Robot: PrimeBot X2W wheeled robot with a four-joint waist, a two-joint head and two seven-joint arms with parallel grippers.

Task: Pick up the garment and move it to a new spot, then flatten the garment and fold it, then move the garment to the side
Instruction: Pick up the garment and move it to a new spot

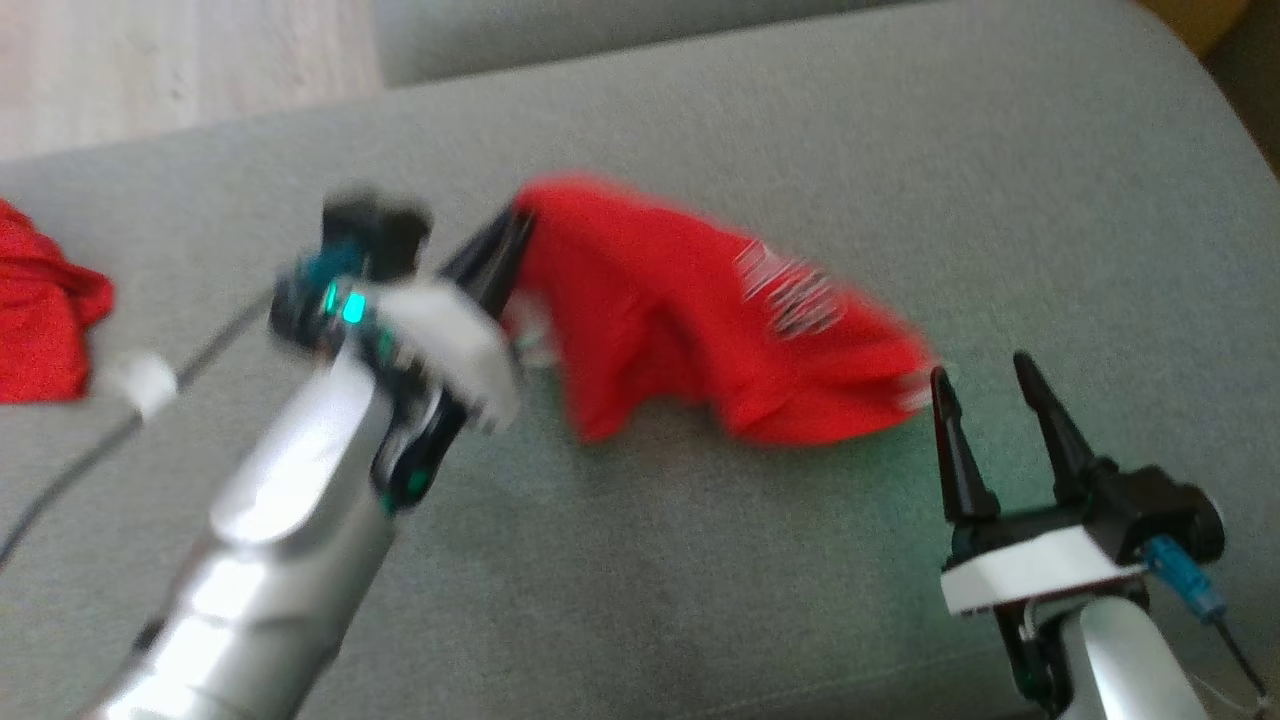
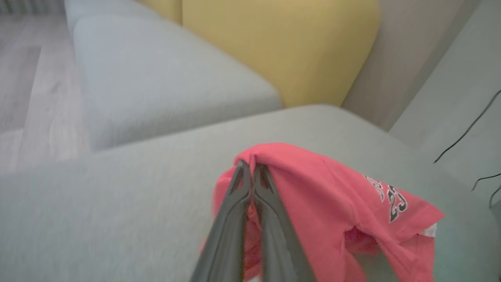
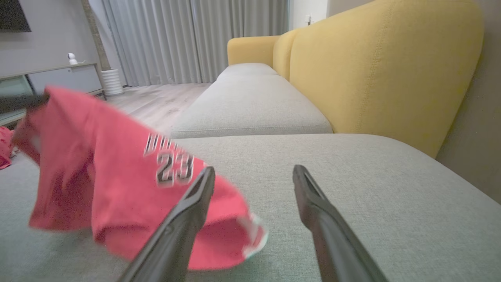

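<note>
Head: high, facing down on grey seat [image 1: 700, 580].
Left wrist: close behind red jersey [image 2: 313, 203], toward yellow backrest [image 2: 282, 51].
Right wrist: low; shares both.

A grey sofa cushion [image 1: 700, 580] carries everything in the head view. Just above its centre, toward 12 o'clock, a red shirt [image 1: 680, 300] sags onto the fabric along its lower edge, while its 9 o'clock end is raised off the cushion. Well apart at 9 o'clock, a second red cloth [image 1: 40, 310] lies crumpled at the picture's edge. A dark cable [image 1: 60, 480] crosses at 8 o'clock; whether it rests on the cushion cannot be told. Another grey cushion [image 1: 600, 35] adjoins at 12 o'clock.
</note>
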